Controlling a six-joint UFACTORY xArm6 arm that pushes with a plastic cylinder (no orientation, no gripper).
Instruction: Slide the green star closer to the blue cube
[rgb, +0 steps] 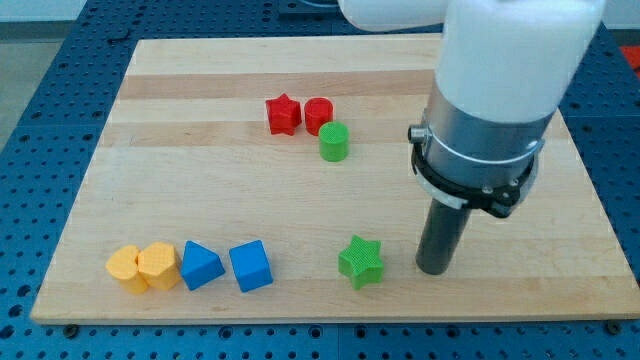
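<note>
green star (360, 262) green | blue cube (250, 266) blue | blue triangular block (200, 266) blue | two yellow blocks (143, 267) yellow | red star (283, 114) red | red cylinder (318, 114) red | green cylinder (334, 142) green | board (180, 120) pale striped wood | my tip (432, 270) dark

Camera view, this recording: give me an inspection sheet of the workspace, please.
Surface: wooden board on a blue perforated table.
Job's things: green star near the view's bottom; blue cube to its left, apart from it.
Clutter: blue triangular block, two yellow blocks, red star, red cylinder, green cylinder.
Claw: none; my tip sits just right of the green star, not touching.
Cables: nothing seen.
Surroundings: grey floor past the table's far corners, a bit of something red at the top right edge.
</note>
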